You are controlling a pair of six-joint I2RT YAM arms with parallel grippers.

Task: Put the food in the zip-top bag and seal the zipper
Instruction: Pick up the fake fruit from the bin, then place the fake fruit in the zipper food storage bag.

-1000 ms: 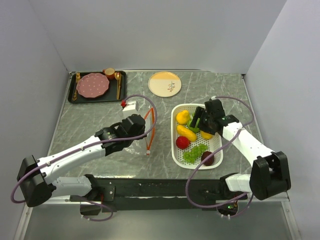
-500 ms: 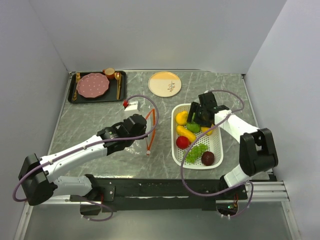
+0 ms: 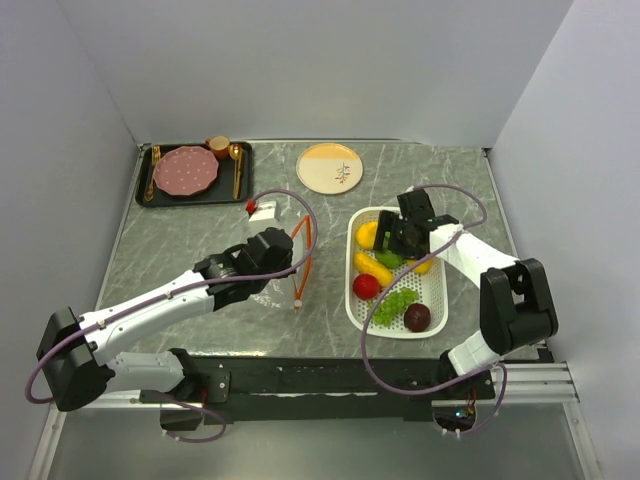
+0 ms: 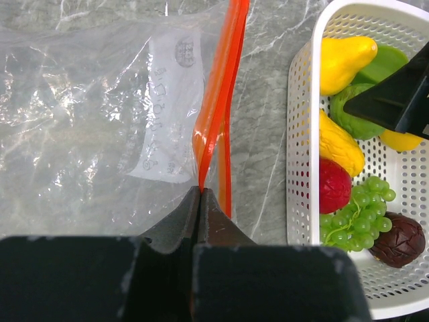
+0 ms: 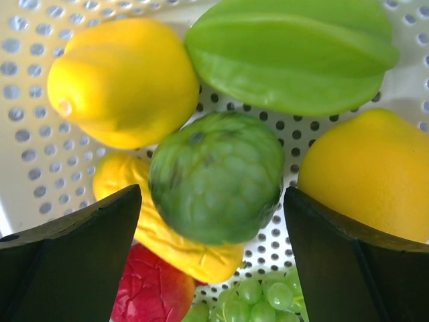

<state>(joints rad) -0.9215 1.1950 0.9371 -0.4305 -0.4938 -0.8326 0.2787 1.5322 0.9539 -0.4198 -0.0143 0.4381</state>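
Food (image 3: 373,266) sits in basket (image 3: 351,300), beside zip-top bag (image 4: 80,121).

The left arm (image 3: 150,300) and the right arm (image 3: 470,262) are built alike: white tube-shaped links joined by chunky black joints, with a large black motor block at each shoulder. A thin purple cable (image 3: 283,192) runs in loose loops along each arm. Both bases are bolted to a black bar (image 3: 300,375). The left gripper (image 4: 201,193) has matte black fingers (image 4: 224,228) that taper to thin edges. The right gripper (image 5: 214,221) has black, wedge-shaped fingers (image 5: 74,248) with pale, worn edges.
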